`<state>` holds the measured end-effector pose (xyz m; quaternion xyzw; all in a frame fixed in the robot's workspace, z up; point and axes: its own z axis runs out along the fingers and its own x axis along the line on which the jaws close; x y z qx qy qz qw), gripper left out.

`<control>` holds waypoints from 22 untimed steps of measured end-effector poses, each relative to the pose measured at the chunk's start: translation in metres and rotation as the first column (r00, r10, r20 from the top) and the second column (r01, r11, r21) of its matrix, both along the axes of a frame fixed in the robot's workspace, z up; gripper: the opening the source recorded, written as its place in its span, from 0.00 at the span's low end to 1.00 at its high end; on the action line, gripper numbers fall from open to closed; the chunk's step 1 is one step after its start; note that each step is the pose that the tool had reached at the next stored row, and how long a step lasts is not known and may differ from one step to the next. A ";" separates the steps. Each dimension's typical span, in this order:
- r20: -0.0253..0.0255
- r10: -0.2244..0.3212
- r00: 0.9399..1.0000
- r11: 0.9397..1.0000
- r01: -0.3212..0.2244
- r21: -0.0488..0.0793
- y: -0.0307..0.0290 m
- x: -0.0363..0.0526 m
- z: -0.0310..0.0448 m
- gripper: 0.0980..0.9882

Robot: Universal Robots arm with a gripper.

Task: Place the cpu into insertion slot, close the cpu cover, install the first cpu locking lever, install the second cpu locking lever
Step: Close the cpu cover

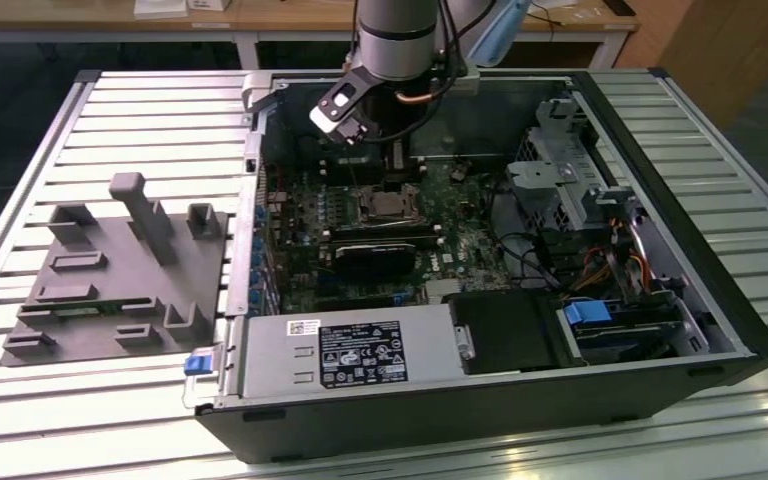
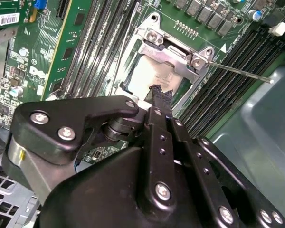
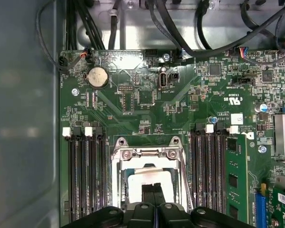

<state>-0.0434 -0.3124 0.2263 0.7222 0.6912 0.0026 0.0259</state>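
My jaws are together, tips over the cpu (image 3: 138,184); cpu cover (image 3: 147,153) frames it, memory slots (image 3: 83,175) flank both sides, lever (image 2: 237,71) sticks out.

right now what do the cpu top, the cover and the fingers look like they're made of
cpu: dull silver-grey metal top, matte, with only soft glare.
cover: bare bright metal, probably stamped steel; sharp highlights and thin bent edges.
fingers: matte black, screwed together; coated metal or hard plastic, I cannot tell which. The tip looks rough-textured.
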 end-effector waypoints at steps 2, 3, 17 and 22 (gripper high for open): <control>0.000 0.000 1.000 1.000 0.000 0.000 0.0000 0.0000 0.0000 0.00; 0.000 0.000 1.000 1.000 0.000 0.000 0.0000 0.0000 -0.0001 0.00; 0.000 0.193 0.981 0.981 -0.193 0.000 0.0000 0.0000 -0.0010 0.00; 0.000 0.281 0.960 0.960 -0.281 0.000 0.0000 0.0000 -0.0012 0.00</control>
